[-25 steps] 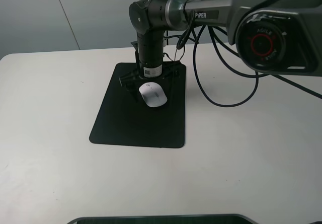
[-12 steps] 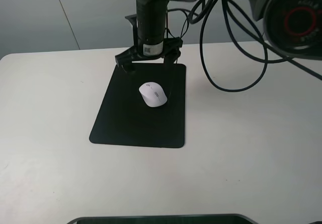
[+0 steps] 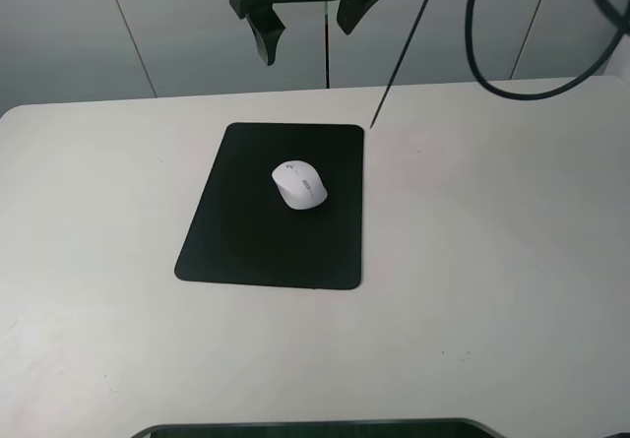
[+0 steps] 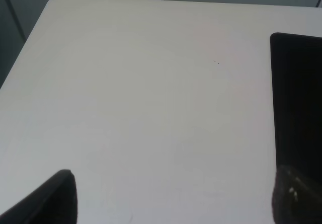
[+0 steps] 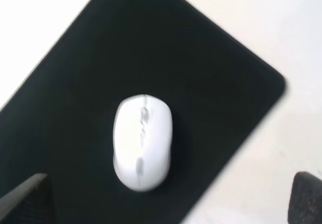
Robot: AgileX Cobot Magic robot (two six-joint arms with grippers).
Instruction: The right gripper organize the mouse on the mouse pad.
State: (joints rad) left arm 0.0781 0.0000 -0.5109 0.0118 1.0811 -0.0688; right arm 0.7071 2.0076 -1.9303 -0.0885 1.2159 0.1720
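1. Exterior high view: the right hand (image 3: 307,20) hangs high above the far edge of the table (image 3: 492,261), at the top of the picture, with its 2 fingers (image 3: 264,36) spread wide and nothing between them. The mouse (image 3: 299,184) lies free on the mouse pad (image 3: 246,241), in the pad's far half and slightly toward its right side, well apart from the hand. The pad lies flat on the white table, left of the table's middle. Black cables (image 3: 502,69) loop down at the upper right. A dark edge (image 3: 315,428) shows along the bottom of the picture.

2. Left wrist view: the left hand (image 4: 173,199) shows only as 2 dark fingertips (image 4: 55,199) at the picture's lower corners, set far apart and released, holding nothing, over bare white table (image 4: 141,93). 1 edge of the mouse pad (image 4: 299,98) enters at the side.

3. Right wrist view: slightly blurred. The mouse (image 5: 143,142) sits whole on the mouse pad (image 5: 100,58), its grey scroll wheel visible. The right hand (image 5: 166,204) has its 2 fingertips (image 5: 27,201) at the lower corners, wide apart and touching neither mouse nor pad. White table (image 5: 282,27) surrounds the pad's corner.
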